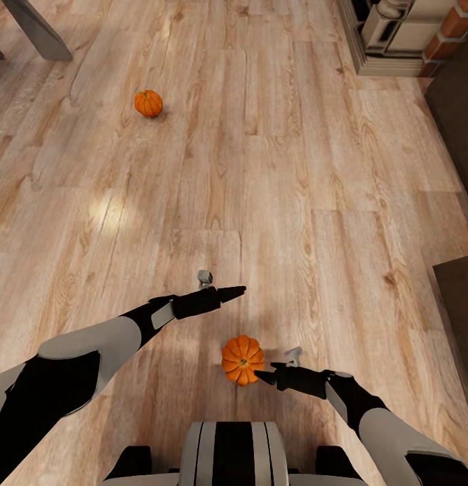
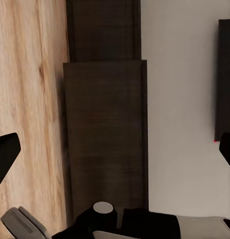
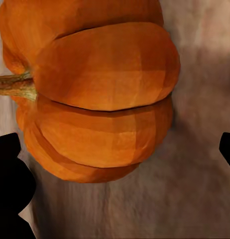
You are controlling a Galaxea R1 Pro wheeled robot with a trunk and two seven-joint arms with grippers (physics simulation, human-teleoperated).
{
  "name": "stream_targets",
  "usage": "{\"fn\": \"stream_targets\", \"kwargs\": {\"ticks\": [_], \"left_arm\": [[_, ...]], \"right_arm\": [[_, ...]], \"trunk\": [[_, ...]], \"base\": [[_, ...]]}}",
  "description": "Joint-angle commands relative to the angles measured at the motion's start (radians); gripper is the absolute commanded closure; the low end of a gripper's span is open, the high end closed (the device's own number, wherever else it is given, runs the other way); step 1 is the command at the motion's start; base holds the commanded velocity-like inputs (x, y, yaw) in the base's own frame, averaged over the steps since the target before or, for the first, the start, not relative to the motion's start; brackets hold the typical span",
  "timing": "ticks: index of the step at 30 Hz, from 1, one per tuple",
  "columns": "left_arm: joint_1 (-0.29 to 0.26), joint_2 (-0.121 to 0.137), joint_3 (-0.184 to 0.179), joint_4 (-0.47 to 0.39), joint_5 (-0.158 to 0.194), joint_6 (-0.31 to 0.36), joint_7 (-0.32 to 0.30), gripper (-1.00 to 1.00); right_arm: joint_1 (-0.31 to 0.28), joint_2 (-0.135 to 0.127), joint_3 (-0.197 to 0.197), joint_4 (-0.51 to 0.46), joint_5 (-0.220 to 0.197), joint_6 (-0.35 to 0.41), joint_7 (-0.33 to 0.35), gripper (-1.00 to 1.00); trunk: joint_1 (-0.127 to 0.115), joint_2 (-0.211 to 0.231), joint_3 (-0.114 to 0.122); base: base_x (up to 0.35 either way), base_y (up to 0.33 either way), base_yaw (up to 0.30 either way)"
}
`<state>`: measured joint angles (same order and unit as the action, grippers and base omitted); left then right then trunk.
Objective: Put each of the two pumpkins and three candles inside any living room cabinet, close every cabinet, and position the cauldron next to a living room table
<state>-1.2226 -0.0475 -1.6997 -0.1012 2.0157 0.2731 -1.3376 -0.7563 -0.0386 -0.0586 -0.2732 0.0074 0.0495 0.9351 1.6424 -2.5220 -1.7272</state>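
Two orange ribbed pumpkins lie on the plank floor. The near pumpkin (image 1: 242, 360) sits just ahead of my base, with my right gripper (image 1: 264, 376) open at its right side, fingertips at its skin. Up close in the right wrist view, this pumpkin (image 3: 102, 94) has its stem pointing sideways, and the right gripper (image 3: 117, 157) has its fingers spread wide on either side. The far pumpkin (image 1: 148, 103) rests alone at the upper left. My left gripper (image 1: 234, 291) hovers open and empty above the floor, pointing right. The dark brown cabinet (image 2: 105, 134) stands against a white wall ahead of the left gripper (image 2: 115, 149).
A grey table leg (image 1: 38, 30) stands at the top left. The brick fireplace (image 1: 456, 27) is at the top right. The dark cabinet (image 1: 460, 310) runs along the right edge. A dark panel (image 2: 225, 79) hangs on the wall. Open floor lies between the pumpkins.
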Motion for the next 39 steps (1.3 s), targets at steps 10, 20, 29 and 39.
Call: {"fn": "stream_targets", "kwargs": {"ticks": [10, 20, 29, 39], "left_arm": [[0.0, -0.001, 0.0, 0.0, 0.0, 0.0, 0.0, -1.0], [0.0, -0.002, 0.0, 0.0, 0.0, 0.0, 0.0, -1.0], [0.0, 0.0, 0.0, 0.0, 0.0, 0.0, 0.0, -1.0], [0.0, 0.004, 0.0, 0.0, 0.0, 0.0, -0.002, -1.0]], "right_arm": [[0.0, 0.006, 0.001, -0.044, -0.002, 0.002, 0.006, -1.0], [0.0, 0.005, 0.0, -0.056, -0.004, 0.002, 0.005, -1.0], [0.0, 0.006, 0.0, -0.056, 0.0, 0.003, -0.005, -1.0], [0.0, 0.008, 0.0, -0.055, -0.001, 0.004, -0.043, -1.0]], "trunk": [[0.0, 0.0, 0.0], [0.0, 0.0, 0.0], [0.0, 0.0, 0.0], [0.0, 0.0, -0.002]], "base": [[0.0, 0.0, 0.0], [0.0, 0.0, 0.0], [0.0, 0.0, 0.0], [0.0, 0.0, 0.103]]}}
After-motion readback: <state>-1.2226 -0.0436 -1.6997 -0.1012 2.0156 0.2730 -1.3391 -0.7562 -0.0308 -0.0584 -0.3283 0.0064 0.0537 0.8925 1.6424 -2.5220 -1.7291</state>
